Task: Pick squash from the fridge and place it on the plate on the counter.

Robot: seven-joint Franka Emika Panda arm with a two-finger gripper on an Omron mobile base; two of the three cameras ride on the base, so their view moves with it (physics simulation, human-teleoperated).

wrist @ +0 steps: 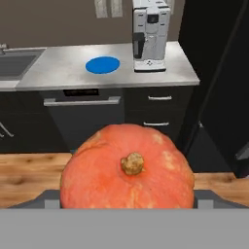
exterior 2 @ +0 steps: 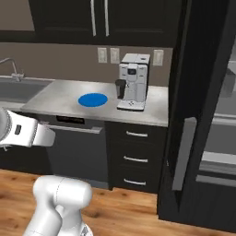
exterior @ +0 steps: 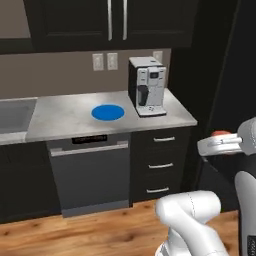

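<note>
Far on your left a sink (wrist: 17,63) is let into the counter (exterior: 65,117), and right of it, out on bare stone, lies the blue plate (exterior: 107,112), flat and with nothing on it. Just right of the plate stands the coffee machine (exterior: 147,86), near the counter's right end; under the worktop you have a dishwasher (exterior: 90,170) and then a stack of drawers (exterior: 161,165). Right again is the fridge (exterior 2: 193,115), its door swung open toward you with the long grey handle (exterior 2: 183,152) facing out. The squash (wrist: 127,168) is already out of the fridge: in the hand view it sits between the finger tips, stem toward the camera, so the gripper (exterior: 220,143) is closed on it, with the tips themselves showing at either side of its lower edge. In the left base view you catch its orange top just above the hand, low and to the right of the counter, in front of the fridge. What matters for your next move is that the plate lies ahead, up and to the left of the squash, well apart. The squash is round, so no axis needs lining up. I judge the coffee machine the one thing to mind: come in from the near edge or the left, above the counter's rim, not across from the right.
</note>
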